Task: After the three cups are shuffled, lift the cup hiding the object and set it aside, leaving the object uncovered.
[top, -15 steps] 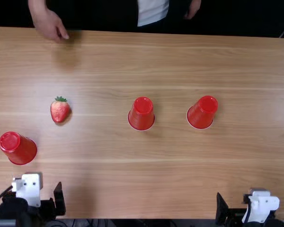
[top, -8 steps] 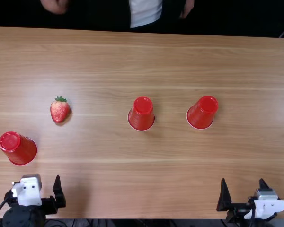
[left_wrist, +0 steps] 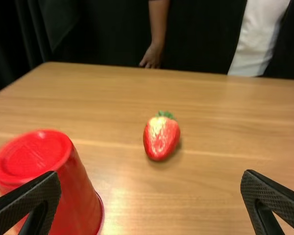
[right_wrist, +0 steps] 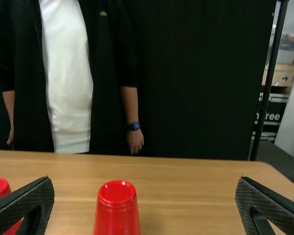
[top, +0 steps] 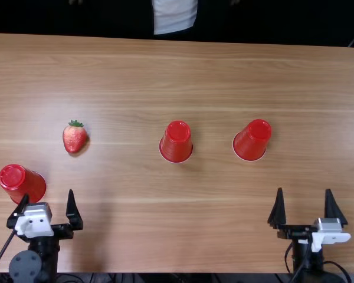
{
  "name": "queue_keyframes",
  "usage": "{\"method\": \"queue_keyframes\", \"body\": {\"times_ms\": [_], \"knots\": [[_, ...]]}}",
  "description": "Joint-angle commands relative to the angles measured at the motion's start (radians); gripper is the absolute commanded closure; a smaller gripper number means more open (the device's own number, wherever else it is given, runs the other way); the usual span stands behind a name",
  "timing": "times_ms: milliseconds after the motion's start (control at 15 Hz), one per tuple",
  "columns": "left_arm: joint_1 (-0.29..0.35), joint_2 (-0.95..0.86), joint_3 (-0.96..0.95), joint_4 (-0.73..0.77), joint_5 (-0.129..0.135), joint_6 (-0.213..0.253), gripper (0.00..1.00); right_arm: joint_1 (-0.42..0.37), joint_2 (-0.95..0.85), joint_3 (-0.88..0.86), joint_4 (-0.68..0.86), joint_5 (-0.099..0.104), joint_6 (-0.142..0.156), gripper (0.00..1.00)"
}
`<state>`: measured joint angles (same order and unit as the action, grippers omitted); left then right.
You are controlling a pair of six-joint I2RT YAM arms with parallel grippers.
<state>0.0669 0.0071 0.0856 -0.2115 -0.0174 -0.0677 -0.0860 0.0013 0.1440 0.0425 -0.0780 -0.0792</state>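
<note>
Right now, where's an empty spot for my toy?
Bare: the far strip of table beyond the strawberry and right cup, and the near middle between left gripper and right gripper. Crowded: the left cup beside the left gripper.

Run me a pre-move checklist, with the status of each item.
1. Strawberry uncovered on the table: ok.
2. Left cup set apart from the strawberry, mouth down: ok.
3. Middle cup and right cup standing mouth down: ok.
4. Left tool open and empty: ok.
5. Right tool open and empty: ok.
6. Left tool clear of the left cup: cannot tell, one finger sits right beside it.
</note>
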Motion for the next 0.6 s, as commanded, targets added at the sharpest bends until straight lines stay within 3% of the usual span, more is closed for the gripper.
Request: {"method": "queue_keyframes", "body": {"times_ms": [0, 67, 133, 533], "knots": [[-0.006, -0.007, -0.050, 0.051, 0.058, 0.007, 0.00, -0.014, -0.001, -0.055, 0.012, -0.001, 0.004, 0.00], [-0.006, -0.007, -0.073, 0.097, 0.102, 0.011, 0.00, -0.014, -0.001, -0.081, 0.015, -0.001, 0.004, 0.00], [-0.006, -0.007, -0.075, 0.092, 0.117, 0.029, 0.00, -0.014, -0.001, -0.104, 0.015, -0.003, 0.006, 0.00], [-0.006, -0.007, -0.076, 0.024, 0.124, 0.036, 0.00, -0.014, -0.001, -0.129, 0.017, 0.003, 0.013, 0.00]]}}
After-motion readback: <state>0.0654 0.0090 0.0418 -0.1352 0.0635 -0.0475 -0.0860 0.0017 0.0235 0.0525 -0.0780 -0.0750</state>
